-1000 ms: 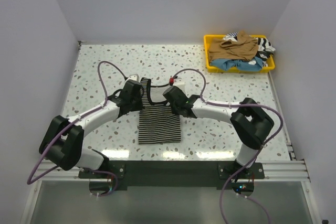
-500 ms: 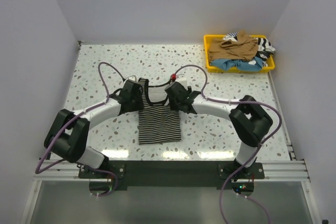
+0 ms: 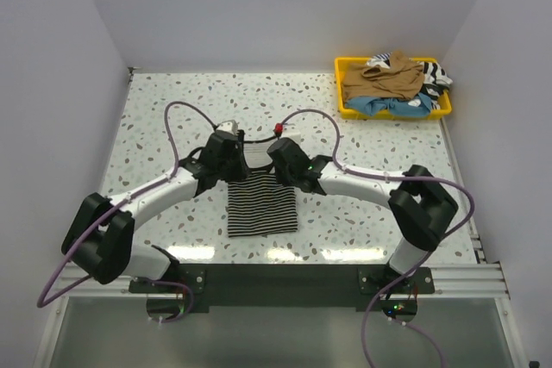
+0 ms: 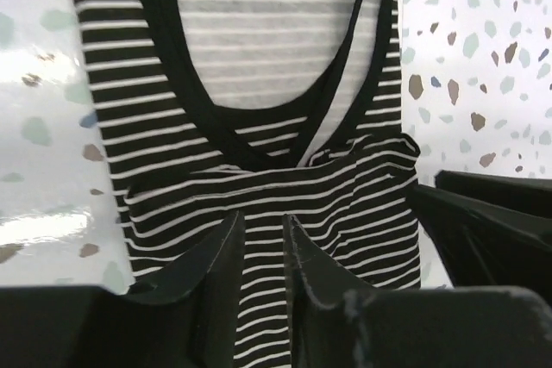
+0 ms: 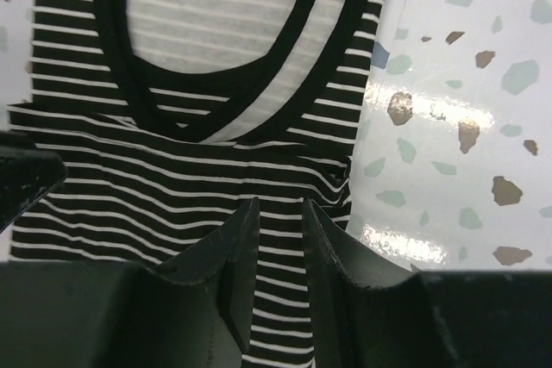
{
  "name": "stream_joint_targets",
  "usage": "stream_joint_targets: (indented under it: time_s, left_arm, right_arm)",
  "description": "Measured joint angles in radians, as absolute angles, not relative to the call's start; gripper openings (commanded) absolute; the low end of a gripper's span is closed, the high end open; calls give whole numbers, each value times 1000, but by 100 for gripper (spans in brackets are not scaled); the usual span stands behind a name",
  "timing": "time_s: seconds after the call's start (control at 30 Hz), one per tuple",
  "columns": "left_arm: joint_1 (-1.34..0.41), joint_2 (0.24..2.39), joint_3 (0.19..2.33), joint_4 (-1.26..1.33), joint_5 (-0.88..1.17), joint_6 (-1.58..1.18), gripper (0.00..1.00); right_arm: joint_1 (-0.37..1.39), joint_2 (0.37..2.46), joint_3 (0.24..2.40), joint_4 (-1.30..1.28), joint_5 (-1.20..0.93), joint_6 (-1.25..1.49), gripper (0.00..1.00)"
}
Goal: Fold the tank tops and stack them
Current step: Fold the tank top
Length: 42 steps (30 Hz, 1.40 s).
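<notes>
Striped tank top (image 3: 261,204) flat on worktop (image 3: 155,127), just ahead of arm bases; long axis runs near to far, folded edge nearest, straps farthest; left gripper (image 4: 263,221) over its left half, right gripper (image 5: 280,206) over its right, level, neither nearer; fingers (image 4: 226,256) of each narrowly parted, stripes showing through gap, nothing visibly pinched; contact with cloth unclear; neckline lies just beyond fingertips, likely next part to fold; far right, yellow tray (image 3: 340,92) holds tan top (image 3: 379,82) and others, unfolded.

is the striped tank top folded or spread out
Partly folded: a doubled layer's edge crosses the striped tank top below the neckline; straps lie flat.
</notes>
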<state>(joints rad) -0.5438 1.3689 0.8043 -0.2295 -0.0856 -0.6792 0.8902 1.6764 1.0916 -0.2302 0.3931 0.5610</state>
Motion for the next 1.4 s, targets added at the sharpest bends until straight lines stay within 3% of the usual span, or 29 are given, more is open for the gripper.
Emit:
stream_joint_targets:
  time_s: [0.3,0.63,0.9,1.0,1.13,1.27,1.4]
  left_arm:
    - [-547,1448,647,-157,-89,-791,24]
    - [-551,1445,572,24,-87,-859,22]
    - [-591,1392,543,-1,-72,-878,34]
    - [-591,1375,572,-72,-64,-862,50]
    - [-591,1243,609,-234,-88,-847,65]
    - [-591,1058,620,-377,-117,-878,60]
    - [-609,918,527,-455,-107,-966,58]
  right_arm:
    - [867,1838,1092,-205,345,561,36]
    - [865,1758,956,-96,348,603,39]
    - [868,1643,864,-219,378,633,61]
    - [868,1618,873,-274,390,627,68]
    - [868,1502,881,-358,395,646,69]
    - [909,1316,819,-383,364,737,59]
    - [1076,1259,733,-395,328,891,55]
